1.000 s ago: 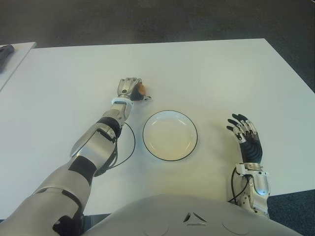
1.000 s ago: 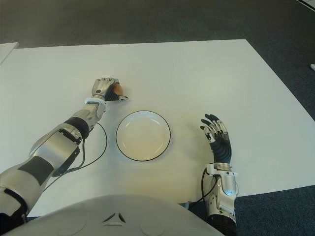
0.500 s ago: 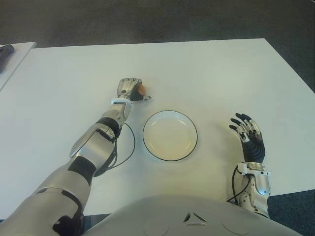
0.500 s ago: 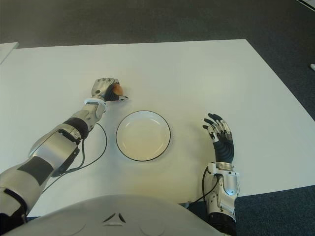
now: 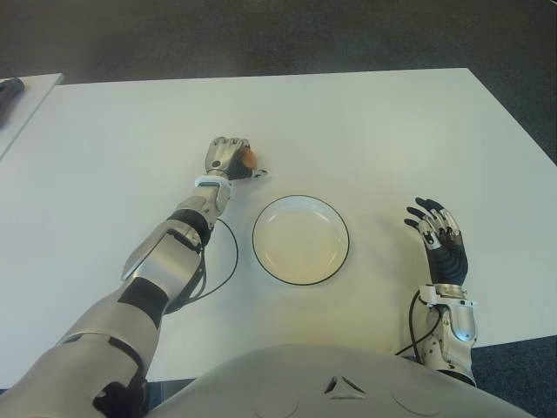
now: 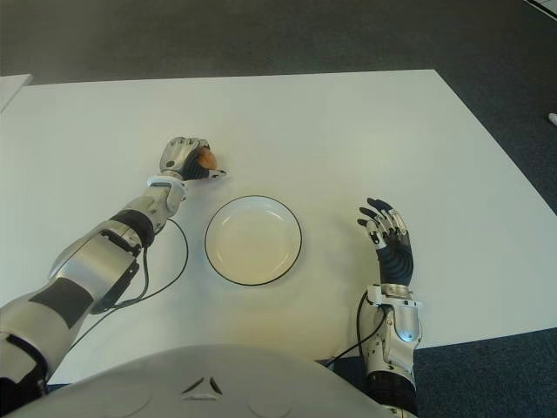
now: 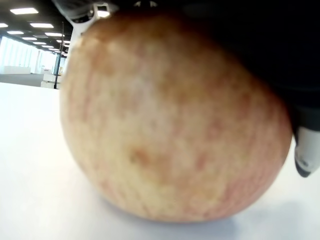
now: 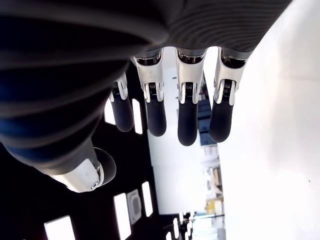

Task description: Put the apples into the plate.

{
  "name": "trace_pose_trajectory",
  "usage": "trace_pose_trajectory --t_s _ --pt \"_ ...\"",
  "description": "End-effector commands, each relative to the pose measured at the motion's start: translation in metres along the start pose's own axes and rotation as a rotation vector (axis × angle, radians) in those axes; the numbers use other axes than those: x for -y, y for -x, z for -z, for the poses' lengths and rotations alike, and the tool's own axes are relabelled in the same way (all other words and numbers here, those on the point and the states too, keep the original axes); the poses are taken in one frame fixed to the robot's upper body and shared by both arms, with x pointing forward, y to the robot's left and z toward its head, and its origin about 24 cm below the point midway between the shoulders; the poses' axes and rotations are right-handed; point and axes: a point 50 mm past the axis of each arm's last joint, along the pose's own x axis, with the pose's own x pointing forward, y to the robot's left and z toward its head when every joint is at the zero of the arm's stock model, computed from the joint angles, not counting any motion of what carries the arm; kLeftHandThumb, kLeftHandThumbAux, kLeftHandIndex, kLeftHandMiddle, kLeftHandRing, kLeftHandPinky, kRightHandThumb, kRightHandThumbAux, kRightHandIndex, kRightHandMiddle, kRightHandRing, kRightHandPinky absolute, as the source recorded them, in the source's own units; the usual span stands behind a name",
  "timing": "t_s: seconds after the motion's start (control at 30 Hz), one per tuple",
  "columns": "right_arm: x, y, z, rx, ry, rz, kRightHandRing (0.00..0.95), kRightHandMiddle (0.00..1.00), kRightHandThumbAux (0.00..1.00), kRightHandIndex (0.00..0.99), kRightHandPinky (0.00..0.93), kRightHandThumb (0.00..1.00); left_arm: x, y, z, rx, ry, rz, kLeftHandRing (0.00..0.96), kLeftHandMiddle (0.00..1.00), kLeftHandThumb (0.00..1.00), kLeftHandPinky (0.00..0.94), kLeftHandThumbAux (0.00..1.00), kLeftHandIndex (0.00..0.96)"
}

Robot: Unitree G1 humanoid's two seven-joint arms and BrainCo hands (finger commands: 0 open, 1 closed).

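**Left eye view: apple in left hand, plate not yet reached**

Left eye view, left to right: left arm stretched forward across the table; left hand at the far end of it, fingers curled round the apple; the fruit shows orange-brown on the hand's plate-facing side. Left wrist view: apple fills the frame, its underside at or just above the white surface; cannot tell whether it touches; dark palm close over its top; judged a closed grasp on the apple, not a loose cage.

Key relation: plate lies nearer the robot's body than the apple and to the right of the left hand, apart from it; left hand is far the nearer to the fruit; the carry would run back and rightward to clear the rim. Plate holds nothing.

Right hand beside the plate, on its right, well apart; right wrist view shows fingers extended and separated, holding nothing.
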Motion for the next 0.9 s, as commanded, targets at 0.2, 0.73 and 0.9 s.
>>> trace_pose_trajectory --t_s 0.2,0.73,0.9 --pt "-0.007 -0.005 0.009 -0.039 -0.017 -0.025 0.247 0.226 0.648 0.187 0.288 0.379 -0.032 -0.011 0.017 -0.002 0.027 -0.079 0.481 0.515 0.958 0.244 0.643 0.428" --pt "-0.011 -0.011 0.014 -0.098 -0.002 -0.05 0.237 0.223 0.627 0.188 0.279 0.366 -0.069 -0.016 0.007 0.14 0.008 -0.257 0.479 0.509 0.999 0.418 0.656 0.432" --pt "-0.012 -0.013 0.017 -0.111 0.001 -0.052 0.238 0.221 0.621 0.184 0.281 0.359 -0.085 -0.008 -0.004 0.229 0.004 -0.304 0.478 0.507 1.0 0.418 0.657 0.429"
